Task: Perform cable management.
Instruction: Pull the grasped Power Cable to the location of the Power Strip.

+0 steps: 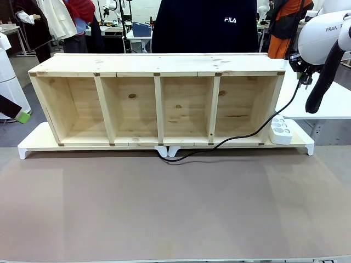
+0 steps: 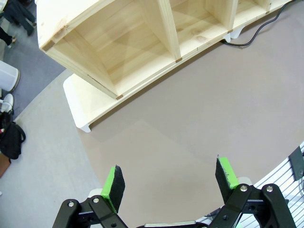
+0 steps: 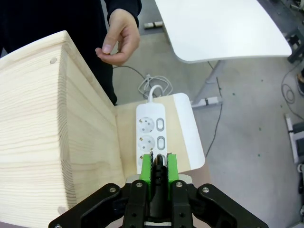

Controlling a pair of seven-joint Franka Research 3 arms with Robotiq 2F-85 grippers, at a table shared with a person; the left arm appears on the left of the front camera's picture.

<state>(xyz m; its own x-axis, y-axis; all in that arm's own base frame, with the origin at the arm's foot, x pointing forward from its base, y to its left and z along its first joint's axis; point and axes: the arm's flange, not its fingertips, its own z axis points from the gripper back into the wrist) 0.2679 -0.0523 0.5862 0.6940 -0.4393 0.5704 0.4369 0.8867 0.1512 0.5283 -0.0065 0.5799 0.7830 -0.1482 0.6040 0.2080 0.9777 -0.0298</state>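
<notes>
The black cable (image 1: pixel 241 137) runs from under the middle of the wooden shelf (image 1: pixel 159 104) along its front edge, then climbs past the shelf's right end. My right gripper (image 1: pixel 301 75) holds its upper end there, high above the white power strip (image 1: pixel 281 130). In the right wrist view the green pads (image 3: pixel 146 167) of the right gripper (image 3: pixel 159 167) are shut on the cable's black plug end (image 3: pixel 158 160), directly over the power strip (image 3: pixel 151 128). My left gripper (image 2: pixel 170 178) hangs open over the brown table mat, holding nothing, well off the shelf's left end.
A person in a dark top stands behind the shelf, one hand (image 3: pixel 118 40) loosely curled behind its right end. The shelf rests on pale wooden base boards with white ends. A white side table (image 3: pixel 223 28) stands to the right. The brown mat (image 1: pixel 175 208) spreads in front.
</notes>
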